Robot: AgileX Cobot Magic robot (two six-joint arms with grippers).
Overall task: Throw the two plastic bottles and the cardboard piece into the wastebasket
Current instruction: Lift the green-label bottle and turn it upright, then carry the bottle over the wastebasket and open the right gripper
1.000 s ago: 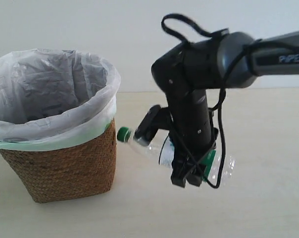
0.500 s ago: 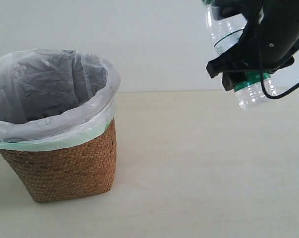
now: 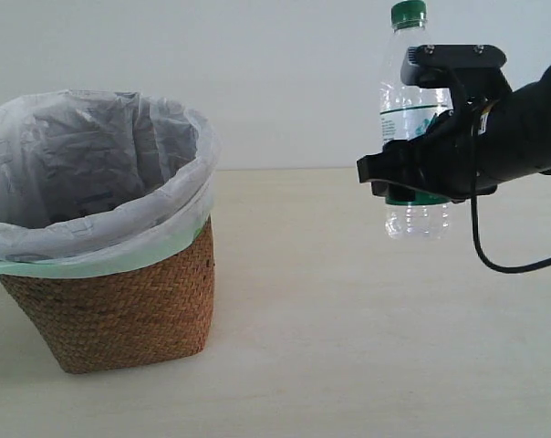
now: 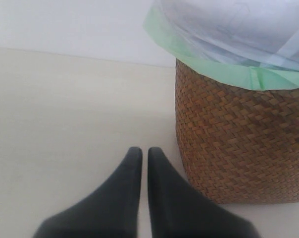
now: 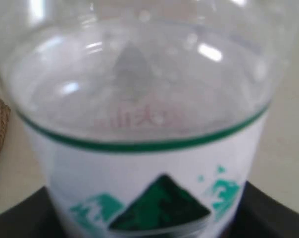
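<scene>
A clear bottle with green cap and green-white label stands upright in the air at the right of the exterior view, my right gripper shut on its lower label. Close up, the bottle fills the right wrist view, dark fingers at both sides. The wicker wastebasket with its white liner stands at the left, well apart from the bottle. My left gripper is shut and empty, well above the table beside the wastebasket. The red-label bottle and the cardboard piece are out of view.
The pale table spreads between wastebasket and right arm. A white wall stands behind. A black cable loops below the right arm.
My right gripper has lifted the green-cap bottle from low beside the wastebasket up and to the right, turning it from lying to upright with the cap on top.
</scene>
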